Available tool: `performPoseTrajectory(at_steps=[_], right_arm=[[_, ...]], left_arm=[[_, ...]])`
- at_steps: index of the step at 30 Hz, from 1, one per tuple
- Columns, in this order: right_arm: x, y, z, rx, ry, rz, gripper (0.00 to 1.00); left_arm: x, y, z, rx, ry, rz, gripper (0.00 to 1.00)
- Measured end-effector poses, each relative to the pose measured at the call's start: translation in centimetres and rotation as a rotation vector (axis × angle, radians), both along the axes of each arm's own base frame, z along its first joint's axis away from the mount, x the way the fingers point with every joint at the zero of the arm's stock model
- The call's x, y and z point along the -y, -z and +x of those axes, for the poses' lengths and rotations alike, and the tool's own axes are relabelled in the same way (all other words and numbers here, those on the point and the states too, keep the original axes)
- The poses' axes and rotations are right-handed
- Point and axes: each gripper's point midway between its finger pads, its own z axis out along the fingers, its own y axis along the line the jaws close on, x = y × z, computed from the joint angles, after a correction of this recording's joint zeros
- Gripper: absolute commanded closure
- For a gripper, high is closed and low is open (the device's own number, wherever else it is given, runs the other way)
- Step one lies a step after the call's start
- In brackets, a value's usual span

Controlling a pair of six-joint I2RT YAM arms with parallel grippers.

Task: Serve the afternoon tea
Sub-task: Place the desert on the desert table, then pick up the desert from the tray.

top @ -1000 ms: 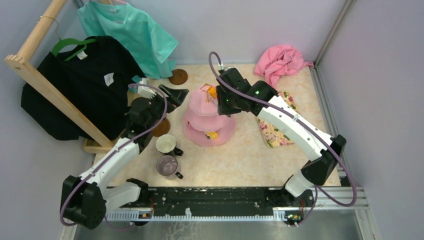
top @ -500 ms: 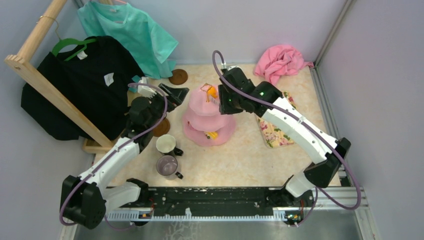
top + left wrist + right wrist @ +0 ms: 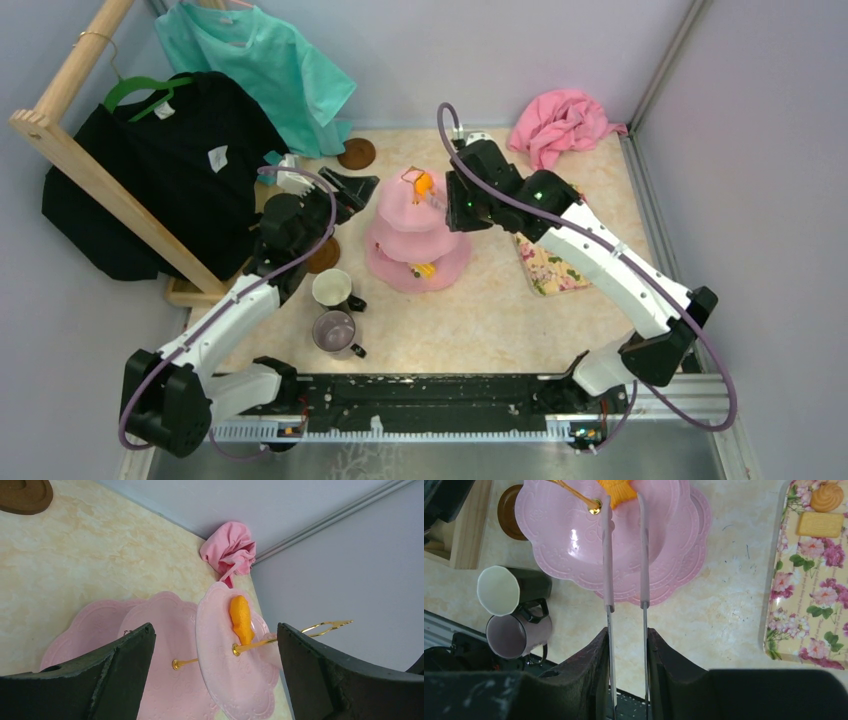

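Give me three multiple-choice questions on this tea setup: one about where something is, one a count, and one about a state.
1. Where does the orange snack lie?
A. on the top tier of the cake stand
B. on the floral mat
C. on a brown saucer

2. How many mugs are in view?
A. one
B. two
C. four

3. The jaws of the right gripper are:
A. wide apart and empty
B. closed on a saucer
C. closed on the tongs

Answers:
1 A: the snack sits beside the gold post on the uppermost pink plate.
2 B: a white mug and a grey-purple mug stand side by side.
3 C: both tong arms run between the jaws, with their tips at the snack.
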Motion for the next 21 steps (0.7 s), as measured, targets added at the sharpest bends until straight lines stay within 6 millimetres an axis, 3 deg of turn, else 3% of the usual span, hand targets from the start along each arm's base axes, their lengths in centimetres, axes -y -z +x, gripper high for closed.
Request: performPoseTrajectory(at_steps=[4,8,14,17,21], right_arm=[[0.6,-0.5,-0.3,0.017,0.008,0.009,0.72],[2.1,-2.2,-0.8,0.069,0.037,0.031,0.72],[6.5,-4.1,-2.1,0.154,0.145,0.040,0.73],[8.7,-3.3,-2.4,0.151,0.209,0.032,0.73],[12.6,-0.3,-1.8,0.108,0.335,-0.020,0.73]], left_arm=[[-0.1,0.0,0.0,0.002,-0.003,0.005,0.04],[-0.2,0.0,0.1,0.005,-0.010,0.008,0.04],[-0.1,-0.3,0.1,0.017,-0.009,0.002,0.04],[0.0,-0.4,0.2,0.028,-0.006,-0.011,0.04],[0.3,1.3,0.5,0.000,0.006,-0.013,0.04]])
